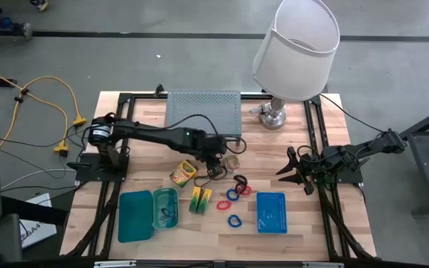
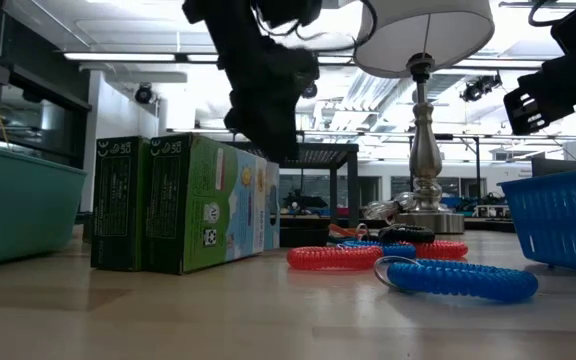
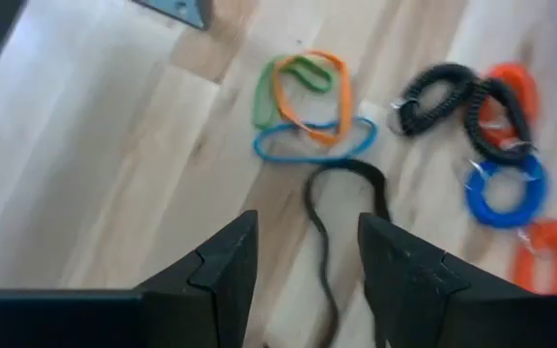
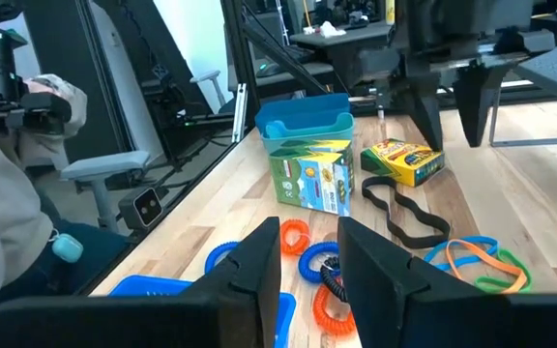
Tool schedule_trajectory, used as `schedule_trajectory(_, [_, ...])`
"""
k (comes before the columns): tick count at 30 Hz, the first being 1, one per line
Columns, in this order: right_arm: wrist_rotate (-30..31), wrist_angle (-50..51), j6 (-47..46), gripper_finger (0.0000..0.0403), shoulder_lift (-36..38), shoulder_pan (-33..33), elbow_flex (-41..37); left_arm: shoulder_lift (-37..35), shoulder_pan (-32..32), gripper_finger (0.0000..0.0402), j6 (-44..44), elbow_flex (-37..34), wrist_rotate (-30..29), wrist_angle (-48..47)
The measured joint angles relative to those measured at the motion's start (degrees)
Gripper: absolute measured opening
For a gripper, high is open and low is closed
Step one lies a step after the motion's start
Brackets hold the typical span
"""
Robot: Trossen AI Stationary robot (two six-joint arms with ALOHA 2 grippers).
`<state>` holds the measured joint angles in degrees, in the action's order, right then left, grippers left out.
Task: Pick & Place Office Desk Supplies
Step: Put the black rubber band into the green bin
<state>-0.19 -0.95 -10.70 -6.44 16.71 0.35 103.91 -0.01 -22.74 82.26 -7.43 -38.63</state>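
- At table centre, my left gripper (image 1: pixel 216 158) hangs above the wood with its fingers (image 3: pixel 222 266) parted and nothing between them.
- Directly under that gap lies a black band loop (image 3: pixel 341 217), flat on the table.
- Just past it sit the thin green, orange and blue bands (image 3: pixel 305 104), overlapping one another.
- Coiled loops (image 1: pixel 235 199) in red, blue and black lie toward 4 o'clock of my left gripper in the high view.
- Crayon box (image 1: pixel 184 173) lies just beside my left gripper at 8 o'clock; the yellow-green blocks (image 1: pixel 201 199) stand at 7 o'clock.
- Teal trays (image 1: pixel 148 214) occupy the front left; the blue mesh basket (image 1: pixel 272 212) sits front right.
- Judged step: take up the black band loop.
- Procedure: descend straight, one finger on each side of a single strand, and close only once the tips reach the wood. A flat band is likely to slip from a high pinch.
- Keep the tips clear of the coloured bands to avoid lifting two items.
- Edges: the grey riser shelf (image 1: pixel 203 109) stands at 12 o'clock and the lamp (image 1: pixel 295 52) at 2 o'clock; lift before any travel that way.
- Only a narrow strip of open wood lies between the coiled loops and the basket, giving no clear carry path toward 5 o'clock.
- My right gripper (image 1: pixel 298 171) waits at 3 o'clock near the table edge, fingers (image 4: pixel 248 280) apart and empty, well away from the work.
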Motion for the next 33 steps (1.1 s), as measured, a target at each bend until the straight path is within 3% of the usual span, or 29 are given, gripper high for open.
schedule_trajectory(15, [0.01, 0.0, 0.0, 0.0094, -0.52, 0.0, 0.01, 6.63, -1.01, 0.0172, -1.3, -0.09, -1.43, 1.99])
schedule_trajectory(33, [0.01, 0.02, 0.0, 0.0094, -0.48, 0.0, 0.0, 9.63, -3.06, 0.0172, -5.14, -0.11, -1.08, 2.42])
